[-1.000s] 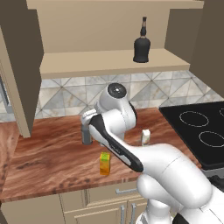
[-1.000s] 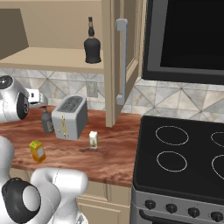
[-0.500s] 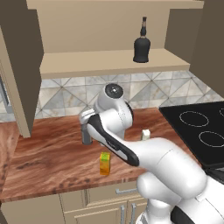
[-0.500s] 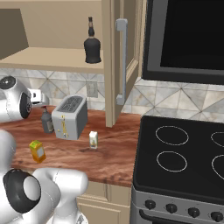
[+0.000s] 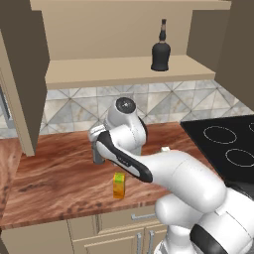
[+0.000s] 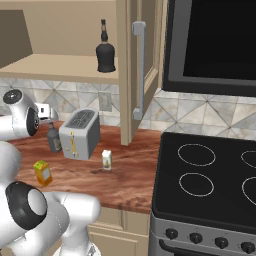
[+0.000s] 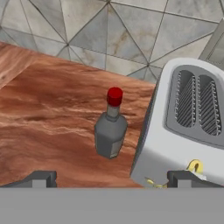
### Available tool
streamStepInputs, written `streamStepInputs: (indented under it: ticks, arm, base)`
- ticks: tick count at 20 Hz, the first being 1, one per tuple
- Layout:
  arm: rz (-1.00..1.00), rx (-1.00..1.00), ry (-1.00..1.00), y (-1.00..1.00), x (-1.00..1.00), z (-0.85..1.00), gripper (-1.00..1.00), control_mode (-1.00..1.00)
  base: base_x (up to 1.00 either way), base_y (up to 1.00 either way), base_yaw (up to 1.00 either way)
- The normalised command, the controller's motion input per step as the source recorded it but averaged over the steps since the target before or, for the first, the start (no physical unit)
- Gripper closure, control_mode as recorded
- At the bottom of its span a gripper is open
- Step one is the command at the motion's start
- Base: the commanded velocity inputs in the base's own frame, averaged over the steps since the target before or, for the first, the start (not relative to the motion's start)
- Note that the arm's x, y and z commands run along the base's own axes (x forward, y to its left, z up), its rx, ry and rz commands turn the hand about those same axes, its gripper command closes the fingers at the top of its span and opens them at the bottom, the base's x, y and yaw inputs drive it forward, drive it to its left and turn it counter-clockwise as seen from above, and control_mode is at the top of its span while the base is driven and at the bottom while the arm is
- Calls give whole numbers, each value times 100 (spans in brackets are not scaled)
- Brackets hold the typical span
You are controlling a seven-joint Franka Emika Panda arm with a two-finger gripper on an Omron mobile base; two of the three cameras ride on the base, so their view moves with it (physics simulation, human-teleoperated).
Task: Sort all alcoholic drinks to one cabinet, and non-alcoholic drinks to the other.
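A slim grey bottle with a red cap (image 7: 110, 131) stands on the wooden counter just left of the toaster (image 7: 188, 127). My gripper (image 7: 112, 179) hangs open in front of it, apart from it, with nothing between its fingers. The same grey bottle (image 6: 54, 137) shows beside the toaster in the right base view. The squat black bottle (image 5: 160, 52) stands on the pale shelf (image 5: 99, 73) of the open wider cabinet. An orange-yellow carton (image 5: 118, 185) sits near the counter's front edge. The small white carton (image 6: 106, 160) stands right of the toaster. The other cabinet is out of view.
The toaster (image 6: 80, 133) stands close against the grey bottle's right side. An open cabinet door with a grey bar handle (image 6: 139, 70) juts out over the counter. A black stove top (image 6: 210, 180) lies to the right. A tiled wall backs the counter.
The arm has swung a little further over the counter, bringing the hand closer to the grey bottle. The bottles and cartons have not moved.
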Motion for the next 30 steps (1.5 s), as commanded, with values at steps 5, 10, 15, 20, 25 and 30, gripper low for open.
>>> streamStepInputs:
  ticks: [5,10,15,20,25,30]
  arm:
    - [0,0,0,7,21,-13,-100,-100]
    - [0,0,0,8,21,-9,-100,-100]
    - [0,0,0,9,20,-10,-100,-100]
    - [0,0,0,8,18,-12,-100,-100]
    - [0,0,0,6,16,-10,-100,-100]
    - [0,0,0,7,15,-8,-100,-100]
  base:
    - [0,0,0]
    - [0,0,0]
    - [0,0,0]
    - [0,0,0]
    - [0,0,0]
    - [0,0,0]
